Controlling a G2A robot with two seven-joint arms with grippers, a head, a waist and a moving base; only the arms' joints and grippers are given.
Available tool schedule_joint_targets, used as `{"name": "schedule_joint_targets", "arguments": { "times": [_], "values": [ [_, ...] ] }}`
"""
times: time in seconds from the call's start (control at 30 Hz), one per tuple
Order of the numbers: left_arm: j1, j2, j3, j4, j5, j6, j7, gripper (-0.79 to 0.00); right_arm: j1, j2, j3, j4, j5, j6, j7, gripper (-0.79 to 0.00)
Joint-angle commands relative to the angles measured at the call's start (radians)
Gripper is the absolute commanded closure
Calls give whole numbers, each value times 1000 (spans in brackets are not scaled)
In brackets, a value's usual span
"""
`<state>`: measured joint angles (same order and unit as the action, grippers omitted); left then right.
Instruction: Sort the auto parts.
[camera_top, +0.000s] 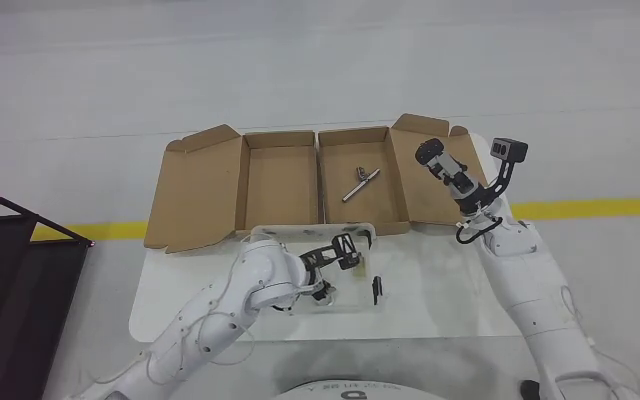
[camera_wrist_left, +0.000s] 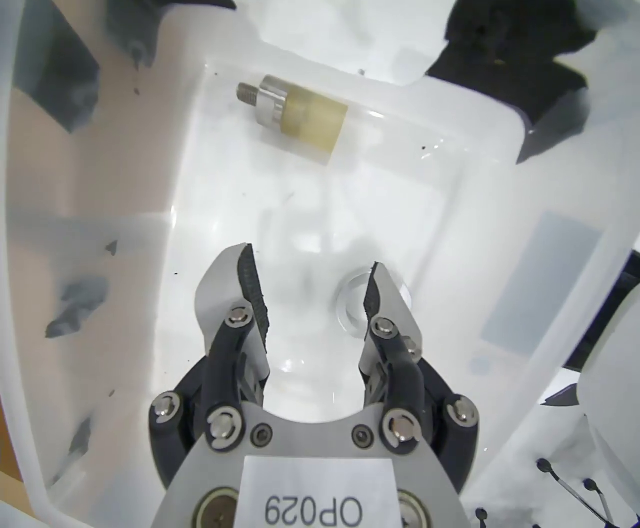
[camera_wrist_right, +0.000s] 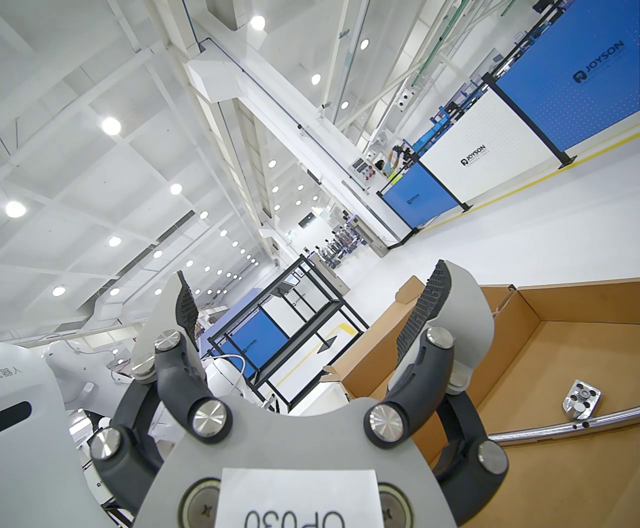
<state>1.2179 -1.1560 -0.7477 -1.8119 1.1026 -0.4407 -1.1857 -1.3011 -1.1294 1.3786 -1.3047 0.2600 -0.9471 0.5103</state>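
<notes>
Now my left gripper (camera_wrist_left: 312, 260) is open and empty inside the plastic bin (camera_wrist_left: 480, 125); the threaded cylinder (camera_wrist_left: 295, 117) lies apart from it, by the end wall. I judge this the picking step: advance, then close. My right gripper (camera_wrist_right: 311, 272) hangs open, empty.

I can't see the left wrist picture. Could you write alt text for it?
The left tool hangs open inside a translucent white plastic bin, partly covering a metal ring on the bin floor. Farther along lies a cylindrical part with a yellowish body and a threaded metal end.

Bright ceiling lamps (camera_wrist_right: 111, 126); glare washes white bin (camera_wrist_left: 465, 115); soft shadows.
</notes>
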Motion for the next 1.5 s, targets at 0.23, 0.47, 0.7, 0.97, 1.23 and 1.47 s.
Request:
{"name": "schedule_joint_targets", "arguments": {
  "times": [0.23, 0.47, 0.7, 0.97, 1.23, 1.47],
  "values": [
    [-41, -4, 29, 17, -49, -24, -95, -437, 0, 0, 0, 0, 0, 0, 0, -785],
    [-62, -7, 51, 53, -16, -10, -102, -372, 0, 0, 0, 0, 0, 0, 0, -785],
    [-88, -17, 77, 80, -19, 4, -101, -360, 0, 0, 0, 0, 0, 0, 0, -785],
    [-97, -17, 79, 99, 27, 41, -87, -308, 0, 0, 0, 0, 0, 0, 0, -785],
    [-106, -20, 81, 122, 45, 58, -91, -268, 0, 0, 0, 0, 0, 0, 0, -785],
    [-110, -20, 77, 132, 23, 44, -106, 0, 0, 0, 0, 0, 0, 0, 0, -785]
  ]
}}
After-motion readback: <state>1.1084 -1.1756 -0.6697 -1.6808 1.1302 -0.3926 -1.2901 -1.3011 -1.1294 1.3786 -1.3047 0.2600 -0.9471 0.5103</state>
